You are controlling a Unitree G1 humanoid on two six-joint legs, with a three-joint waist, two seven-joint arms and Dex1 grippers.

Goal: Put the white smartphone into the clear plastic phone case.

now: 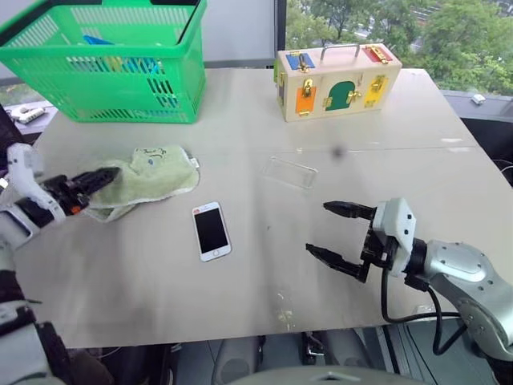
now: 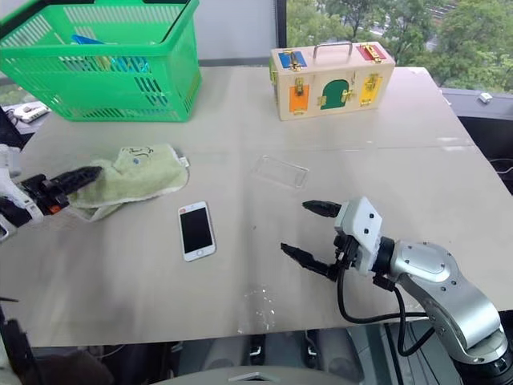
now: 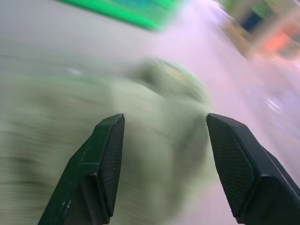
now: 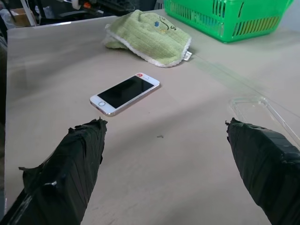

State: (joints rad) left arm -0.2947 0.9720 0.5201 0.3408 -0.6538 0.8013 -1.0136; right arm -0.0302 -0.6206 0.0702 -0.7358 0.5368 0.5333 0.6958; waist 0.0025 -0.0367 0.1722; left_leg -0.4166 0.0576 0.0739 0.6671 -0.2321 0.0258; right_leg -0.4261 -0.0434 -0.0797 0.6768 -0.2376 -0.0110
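We saw the white smartphone (image 1: 212, 231) lying screen-up on the table (image 1: 160, 281), apart from the clear plastic phone case (image 1: 290, 172), while the right gripper (image 1: 340, 233) hovered nearby, fingers spread wide and empty, and the left gripper (image 1: 100, 180) stood parted at the green towel (image 1: 152, 176)

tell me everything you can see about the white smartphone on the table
The white smartphone is a small flat rectangle with a white bezel, a black unlit screen, a round home button at its near end and pinkish metallic edges. It lies face up, flat on the beige table, apart from the pale green towel and the clear plastic phone case. Neither gripper touches it.
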